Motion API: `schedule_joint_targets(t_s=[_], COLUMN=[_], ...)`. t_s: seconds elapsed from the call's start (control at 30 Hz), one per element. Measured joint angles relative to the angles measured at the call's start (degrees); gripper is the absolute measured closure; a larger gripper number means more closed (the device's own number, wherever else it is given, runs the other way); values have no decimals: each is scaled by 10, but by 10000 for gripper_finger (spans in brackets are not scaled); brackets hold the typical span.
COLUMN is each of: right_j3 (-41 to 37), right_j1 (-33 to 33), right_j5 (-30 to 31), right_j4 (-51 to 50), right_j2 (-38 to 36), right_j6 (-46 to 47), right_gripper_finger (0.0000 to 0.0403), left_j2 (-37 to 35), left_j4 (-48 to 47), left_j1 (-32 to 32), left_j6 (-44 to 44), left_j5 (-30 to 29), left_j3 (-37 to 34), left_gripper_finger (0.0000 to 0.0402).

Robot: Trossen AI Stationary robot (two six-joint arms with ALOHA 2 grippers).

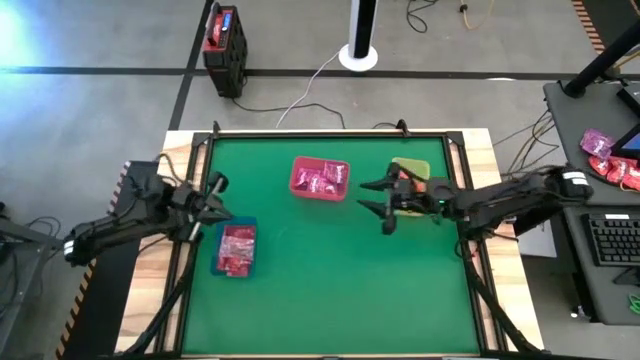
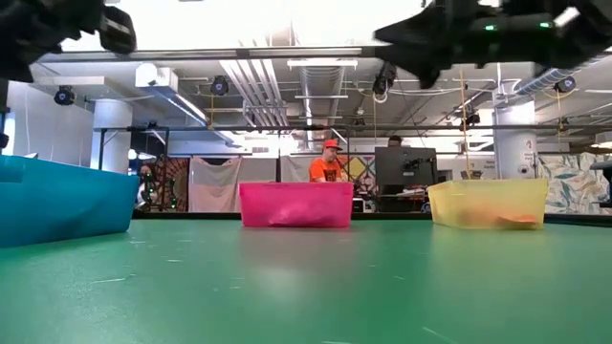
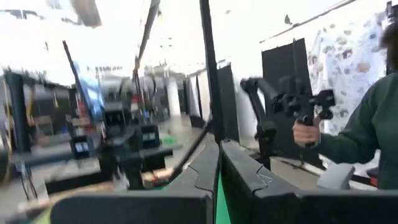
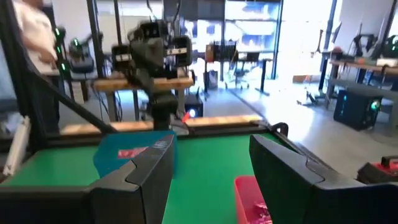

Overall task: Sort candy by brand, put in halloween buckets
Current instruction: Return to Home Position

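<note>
Shows right gripper [image 1: 378,205] half open, right of centre beside yellow bin [image 1: 418,166]. Shows left gripper [image 1: 222,205] nearly together at left, above blue bin [image 1: 236,272] holding red candy [image 1: 238,248]. Places pink candy [image 1: 322,180] in pink bin [image 1: 297,170], upper centre.

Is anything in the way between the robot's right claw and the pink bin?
No, nothing visible. Only green table mat lies between the open right gripper and the pink-red rectangular plastic bin of magenta wrapped candy. The left gripper moves by the blue plastic bin.

The green table [image 2: 306,287] bears a blue bin [image 2: 62,201], pink bin [image 2: 296,205] and yellow bin [image 2: 488,203].
</note>
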Motion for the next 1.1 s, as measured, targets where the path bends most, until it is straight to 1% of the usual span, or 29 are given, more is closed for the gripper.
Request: schedule_joint_targets(t_s=[0.1, 0.17, 0.27, 0.37, 0.5, 0.53, 0.63, 0.73, 0.83, 0.87, 1.0, 1.1], right_j3=[-45, -73, -118, -163, -224, -236, -235, -236, -236, -236, -236, -236], right_j1=[0, 0, 4, 10, 15, 15, 15, 15, 15, 15, 15, 15], right_j5=[0, 0, -1, -8, -26, -28, -46, -83, -125, -134, -146, -154], right_j4=[15, 14, 18, 25, 27, 13, -60, -100, -105, -107, -167, -199], right_j2=[-57, -95, -159, -227, -321, -346, -413, -468, -522, -542, -620, -628], right_j6=[9, 15, 24, 25, 28, 31, 32, 26, 19, 19, -2, -14], right_gripper_finger=[200, 200, 200, 200, 200, 200, 200, 200, 200, 200, 200, 200], left_j2=[-54, -90, -91, -88, -93, -93, -92, -93, -93, -93, -91, -88], left_j4=[-19, -48, -63, -71, -59, -56, -32, 12, -31, -30, -51, -91], left_j1=[0, 0, 0, -1, -1, -1, -1, -1, -1, -1, -1, -1], left_j6=[9, 17, 23, 22, 40, 53, 79, 90, 112, 113, 113, 106], left_j5=[-2, -3, 7, -9, -7, -4, 21, 23, 23, 23, 21, 18], left_j3=[0, 0, -2, -10, -31, -39, -64, -92, -93, -93, -93, -93], left_gripper_finger=[402, 402, 402, 402, 402, 402, 402, 402, 402, 402, 402, 402])
